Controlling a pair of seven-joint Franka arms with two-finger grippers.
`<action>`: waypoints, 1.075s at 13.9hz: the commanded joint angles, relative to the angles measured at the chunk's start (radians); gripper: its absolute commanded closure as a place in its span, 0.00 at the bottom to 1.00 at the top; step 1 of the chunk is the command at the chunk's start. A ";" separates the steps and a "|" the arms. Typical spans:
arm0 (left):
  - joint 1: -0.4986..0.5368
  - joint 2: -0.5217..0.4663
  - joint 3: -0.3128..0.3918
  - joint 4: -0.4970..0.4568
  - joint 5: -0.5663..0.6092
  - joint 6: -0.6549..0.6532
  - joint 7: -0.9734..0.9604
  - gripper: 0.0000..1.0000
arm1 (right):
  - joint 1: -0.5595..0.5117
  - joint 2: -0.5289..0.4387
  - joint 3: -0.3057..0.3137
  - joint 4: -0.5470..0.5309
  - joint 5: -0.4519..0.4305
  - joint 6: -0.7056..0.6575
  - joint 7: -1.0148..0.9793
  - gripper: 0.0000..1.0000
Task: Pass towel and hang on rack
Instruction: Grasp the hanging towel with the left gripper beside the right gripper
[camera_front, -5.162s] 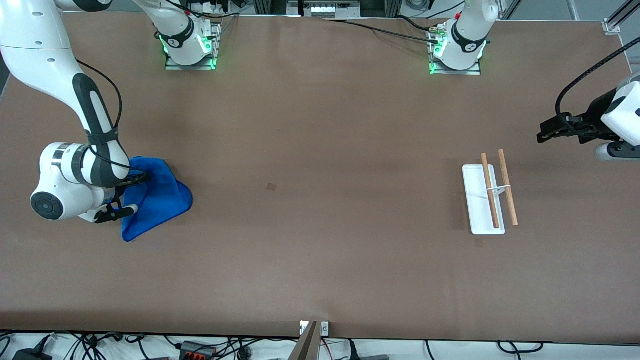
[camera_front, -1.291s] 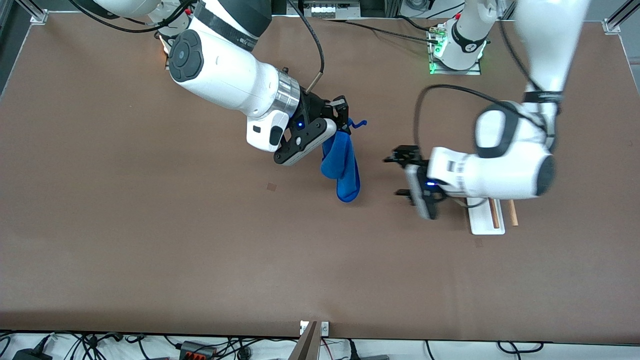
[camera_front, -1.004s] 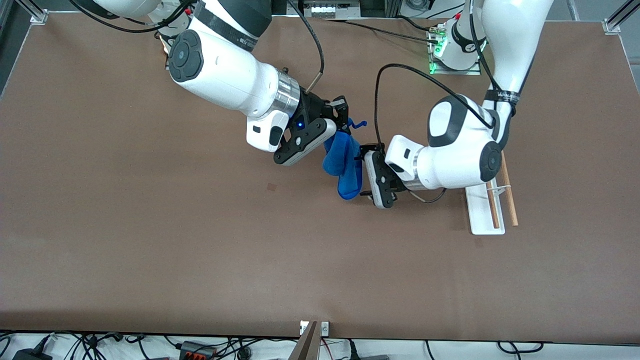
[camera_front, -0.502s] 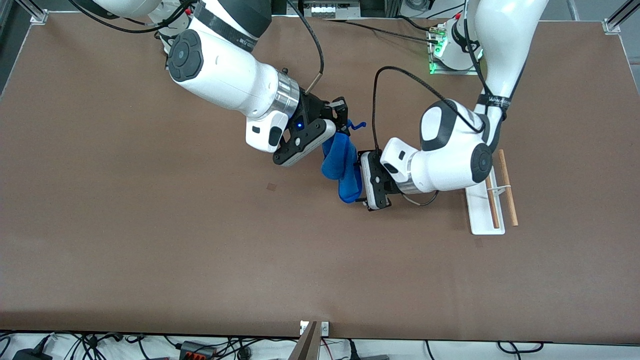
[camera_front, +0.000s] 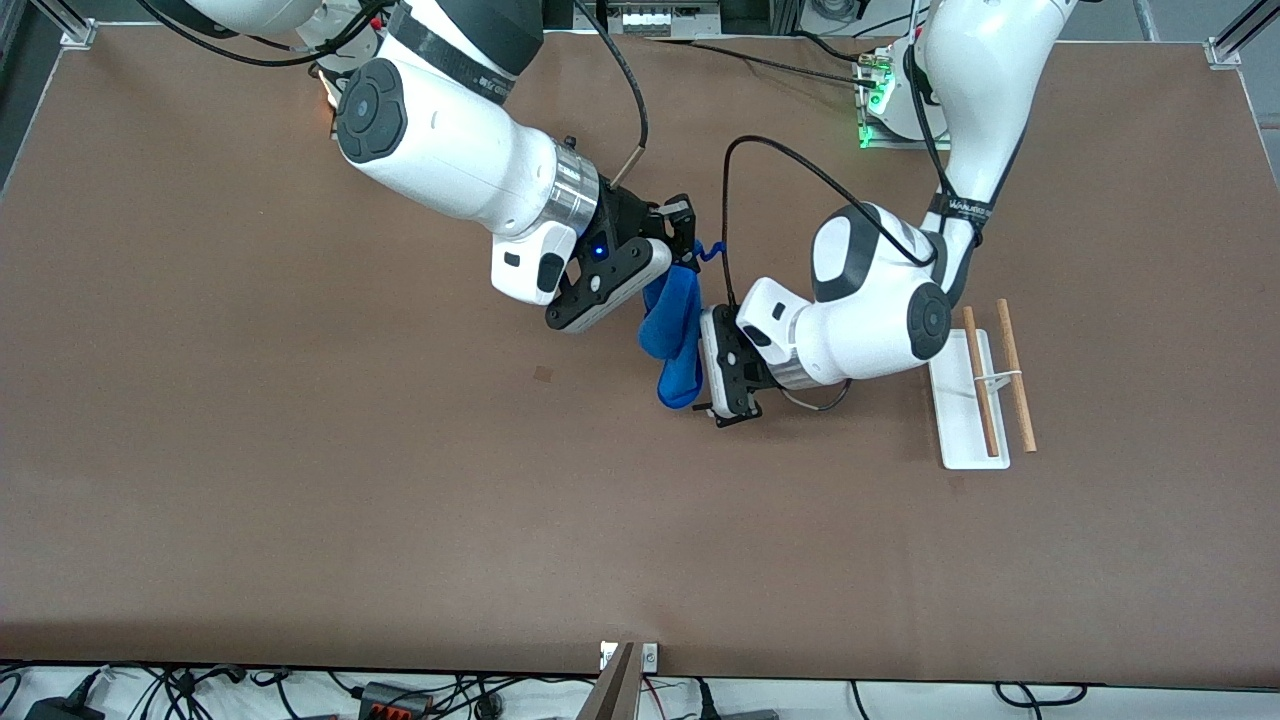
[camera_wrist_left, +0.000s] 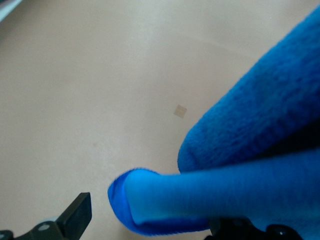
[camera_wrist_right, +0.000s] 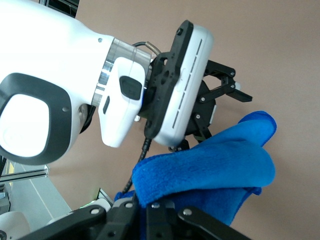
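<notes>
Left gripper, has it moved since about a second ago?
Yes. The left gripper has shifted away from the rack, toward the right arm's end, and closer around the towel.

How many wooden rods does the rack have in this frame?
2. Both rods lie side by side above the rack, toward the left arm's end of the table. None seems hidden.

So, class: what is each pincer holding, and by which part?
The right pincer grips the towel by its top end. The left pincer is open around the hanging lower end.
</notes>
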 joint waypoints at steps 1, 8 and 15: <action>-0.005 0.020 0.004 0.012 -0.022 0.026 0.067 0.00 | -0.003 -0.005 0.005 -0.011 -0.013 0.014 0.002 1.00; -0.014 0.018 0.004 0.021 -0.013 0.026 0.113 0.53 | -0.004 -0.005 0.005 -0.011 -0.013 0.014 0.002 1.00; -0.018 0.020 0.002 0.047 -0.024 0.026 0.096 0.99 | -0.004 -0.005 0.005 -0.013 -0.007 0.013 0.009 1.00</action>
